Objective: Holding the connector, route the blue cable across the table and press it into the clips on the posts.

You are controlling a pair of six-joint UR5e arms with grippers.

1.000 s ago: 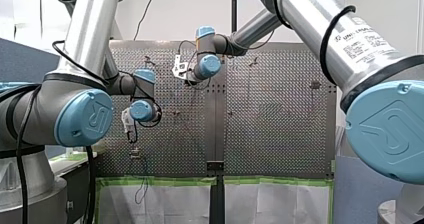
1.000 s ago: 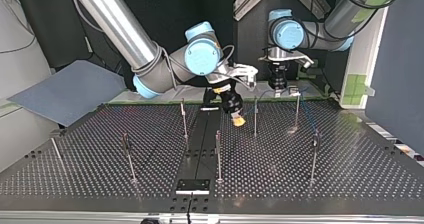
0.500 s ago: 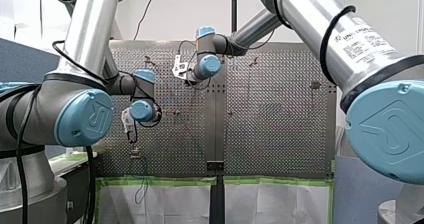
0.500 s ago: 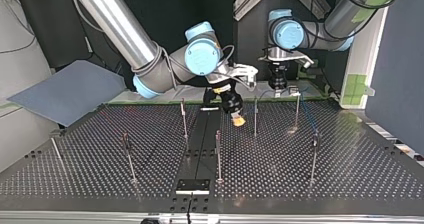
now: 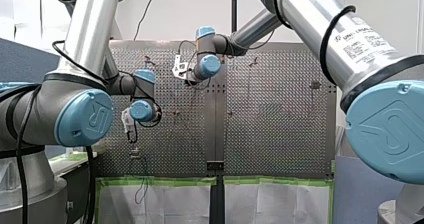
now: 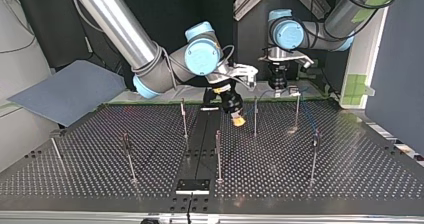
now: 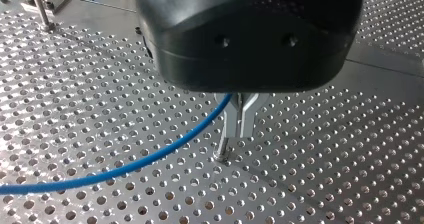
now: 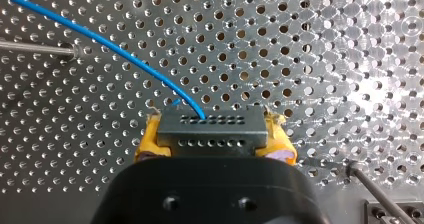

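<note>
In the right wrist view my right gripper [image 8: 212,140] is shut on a black connector [image 8: 211,126], held between yellow pads [image 8: 148,139]. The blue cable [image 8: 115,49] leaves the connector and curves away over the perforated table. In the top view this gripper [image 6: 239,119] hangs low beside a thin post [image 6: 255,115]. In the left wrist view my left gripper [image 7: 239,131] has its metal fingers [image 7: 247,115] together in a V, just above a post's foot [image 7: 222,155]. The blue cable [image 7: 150,156] runs up into their root. My left gripper [image 6: 277,81] points down at the table's far edge.
Several thin upright posts stand across the perforated table [image 6: 350,174], among them post [image 6: 184,116], post [image 6: 218,154] and post [image 6: 314,154]. A small black plate [image 6: 192,185] lies at the near edge. A grey board [image 6: 65,91] leans at the top view's left.
</note>
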